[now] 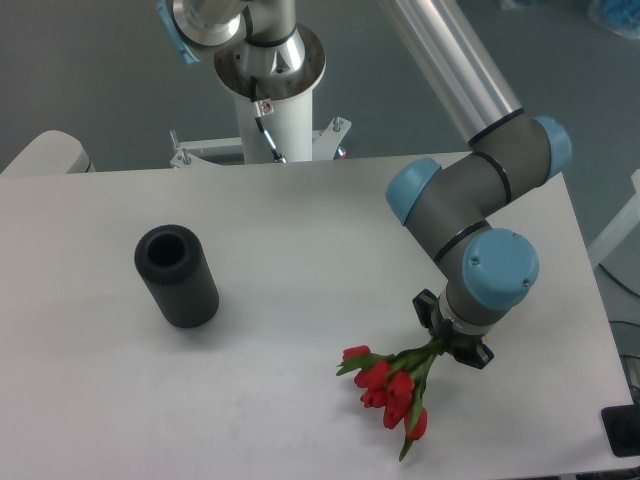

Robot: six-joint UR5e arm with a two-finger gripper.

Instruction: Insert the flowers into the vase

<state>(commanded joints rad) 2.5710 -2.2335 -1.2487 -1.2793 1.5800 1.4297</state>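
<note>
The flowers [392, 388], a small bunch of red tulip buds with green stems, are at the front right of the white table, buds pointing to the front left. My gripper [446, 347] is right at the stem end of the bunch, under the blue wrist joint. The stems run in between its black fingers, so it looks shut on them, though the wrist hides the fingertips. I cannot tell whether the bunch rests on the table or hangs just above it. The vase [176, 276], a matte black rough cylinder, stands at the left with its round mouth open upward, far from the gripper.
The arm's grey links and blue joints [470, 190] reach over the right side of the table [300, 230]. The robot's white base column [268, 110] stands behind the table's far edge. The table's front edge runs just below the flowers.
</note>
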